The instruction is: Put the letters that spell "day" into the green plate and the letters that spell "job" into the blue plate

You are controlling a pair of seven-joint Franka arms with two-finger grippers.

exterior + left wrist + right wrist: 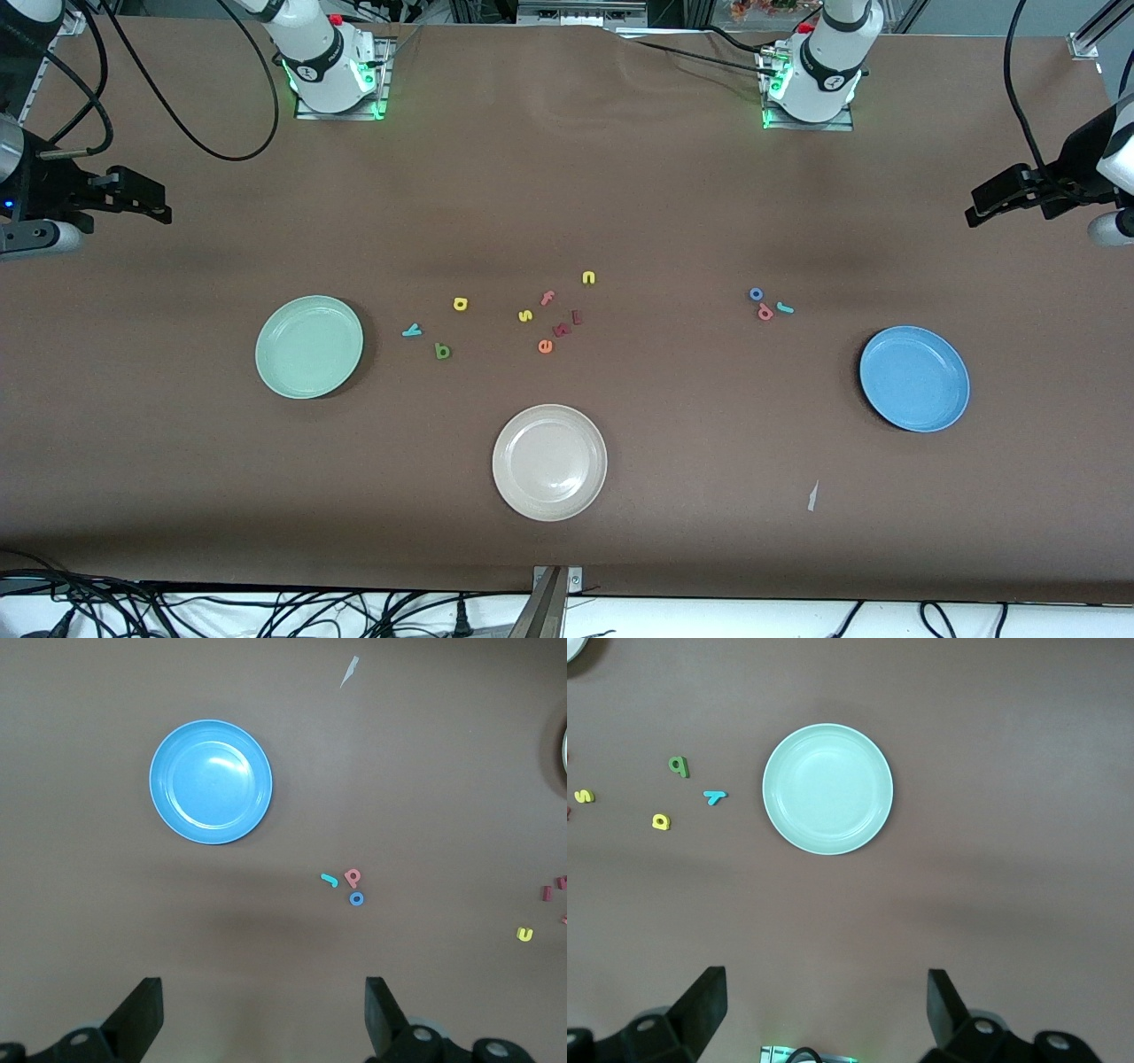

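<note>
The green plate (309,346) lies empty toward the right arm's end. Beside it on the table are the teal y (411,331), yellow a (460,304) and dark green b (442,352). Toward the left arm's end sits the empty blue plate (914,378), with the blue o (756,294), coral d (765,313) and teal j (785,308) close by. My right gripper (164,204) hangs open high over its table end, looking down on the green plate (827,788). Over the other end my left gripper (973,208) is open behind the blue plate (211,781). Neither holds anything.
A beige plate (549,462) stands empty near the front edge, mid-table. Spare letters cluster mid-table: yellow s (525,315), pink f (547,298), yellow n (588,278), orange e (545,346). A white scrap (811,496) lies near the blue plate.
</note>
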